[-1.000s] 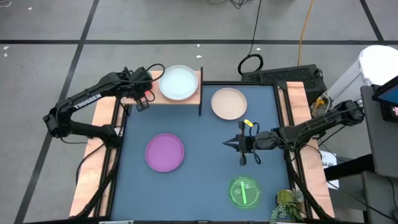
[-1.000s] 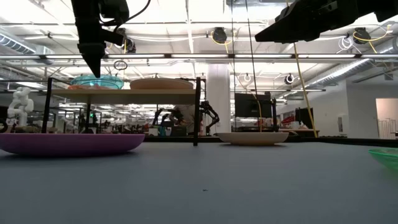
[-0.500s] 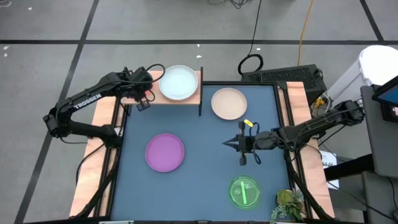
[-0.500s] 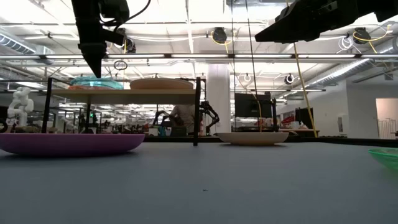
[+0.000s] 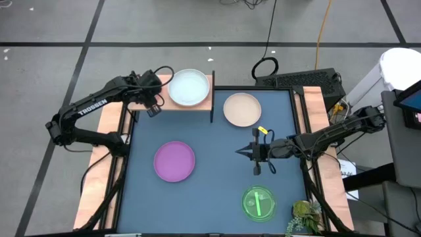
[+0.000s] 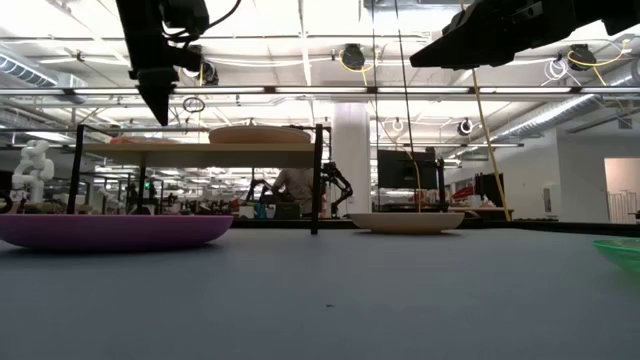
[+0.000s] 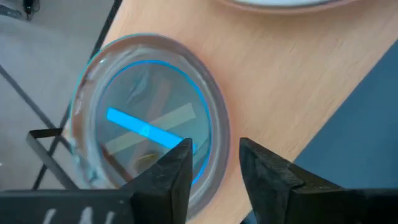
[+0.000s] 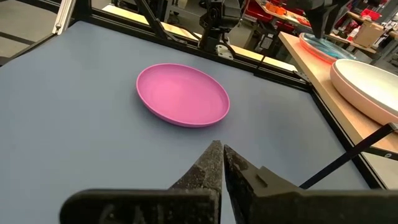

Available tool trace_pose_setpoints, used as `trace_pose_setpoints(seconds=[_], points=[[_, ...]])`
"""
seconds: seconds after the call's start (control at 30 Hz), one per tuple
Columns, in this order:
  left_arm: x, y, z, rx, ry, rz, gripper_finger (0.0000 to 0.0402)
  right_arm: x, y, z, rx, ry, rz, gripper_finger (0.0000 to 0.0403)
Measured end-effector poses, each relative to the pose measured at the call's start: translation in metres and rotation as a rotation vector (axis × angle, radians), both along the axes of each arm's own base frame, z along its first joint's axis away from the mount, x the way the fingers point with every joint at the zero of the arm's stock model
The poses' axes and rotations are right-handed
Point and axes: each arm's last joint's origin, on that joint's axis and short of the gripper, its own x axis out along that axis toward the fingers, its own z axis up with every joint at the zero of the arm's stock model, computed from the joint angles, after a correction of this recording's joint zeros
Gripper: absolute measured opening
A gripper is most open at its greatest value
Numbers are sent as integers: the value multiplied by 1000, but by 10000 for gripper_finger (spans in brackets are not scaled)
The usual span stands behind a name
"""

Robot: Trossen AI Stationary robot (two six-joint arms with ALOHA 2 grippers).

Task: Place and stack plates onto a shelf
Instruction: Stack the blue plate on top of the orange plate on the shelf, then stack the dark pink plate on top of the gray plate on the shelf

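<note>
The left gripper (image 7: 214, 165) hovers over the shelf (image 5: 205, 99) with its fingers a little apart, holding nothing; the cyan plate (image 7: 146, 134) lies on the shelf just below it, beside the pale white plate (image 5: 188, 87). The right gripper (image 8: 219, 163) is closed and empty over the worktop (image 5: 217, 197).

The shelf (image 5: 197, 100) bears a white plate (image 5: 187, 87) and, apparently stacked, translucent plates (image 7: 146, 143).

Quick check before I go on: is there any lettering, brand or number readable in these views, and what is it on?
"TROSSEN": white letters on the left arm, high view.
Nothing else is readable: no lettering shows on the plates, the shelf or the right arm, and far-off room signs in the low view are too small.
</note>
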Motion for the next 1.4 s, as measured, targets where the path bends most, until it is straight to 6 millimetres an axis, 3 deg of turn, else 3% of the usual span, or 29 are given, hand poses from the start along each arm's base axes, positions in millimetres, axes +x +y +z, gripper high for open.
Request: trace_pose_setpoints(seconds=[0.33,0.77,1.07,1.4], points=[[11,-12,3,-62,-148,-17,147,0,0,0,3,0,-1,0],[14,-70,24,-15,-350,-194,147,0,0,0,11,3,-3,0],[15,-99,-8,-31,-526,-277,147,0,0,0,50,1,-17,0],[22,-143,-29,-94,-543,-511,147,0,0,0,66,0,-23,0]])
